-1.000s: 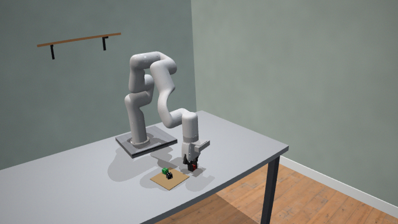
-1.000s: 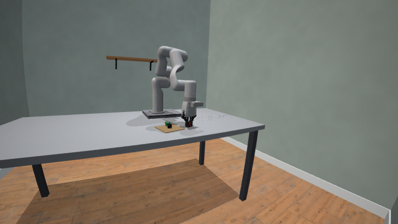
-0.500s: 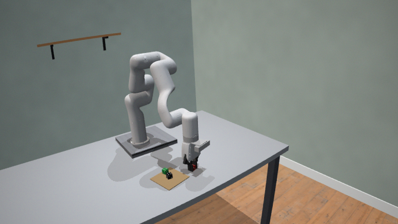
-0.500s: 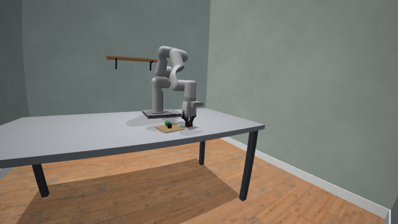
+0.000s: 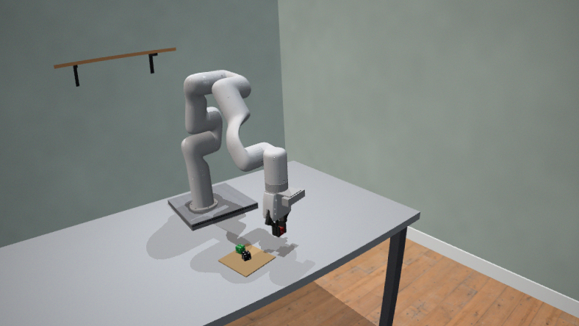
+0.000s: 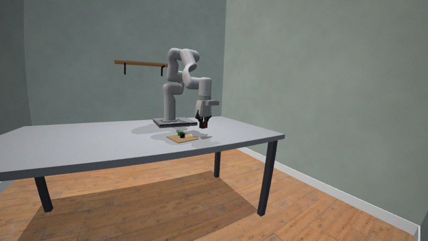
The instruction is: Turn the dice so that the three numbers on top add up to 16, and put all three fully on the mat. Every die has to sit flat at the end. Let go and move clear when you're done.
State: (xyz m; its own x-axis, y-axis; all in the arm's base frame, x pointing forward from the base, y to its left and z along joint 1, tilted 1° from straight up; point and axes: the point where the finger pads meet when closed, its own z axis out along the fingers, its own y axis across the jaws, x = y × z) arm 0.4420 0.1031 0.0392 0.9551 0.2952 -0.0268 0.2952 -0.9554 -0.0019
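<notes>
My gripper (image 5: 278, 230) is shut on a red die (image 5: 281, 230) and holds it in the air above the table, just past the far right side of the tan mat (image 5: 247, 261). A green die (image 5: 239, 248) and a black die (image 5: 245, 255) sit close together on the mat's far left part. In the exterior view the gripper (image 6: 203, 124) holds the red die (image 6: 204, 125) above the table, right of the mat (image 6: 182, 138), with the green die (image 6: 179, 132) and black die (image 6: 182, 135) on it. The top numbers are too small to read.
The arm's base plate (image 5: 212, 205) stands behind the mat. The table's right edge (image 5: 405, 220) lies well to the right of the gripper. A wooden shelf (image 5: 114, 56) hangs on the back wall.
</notes>
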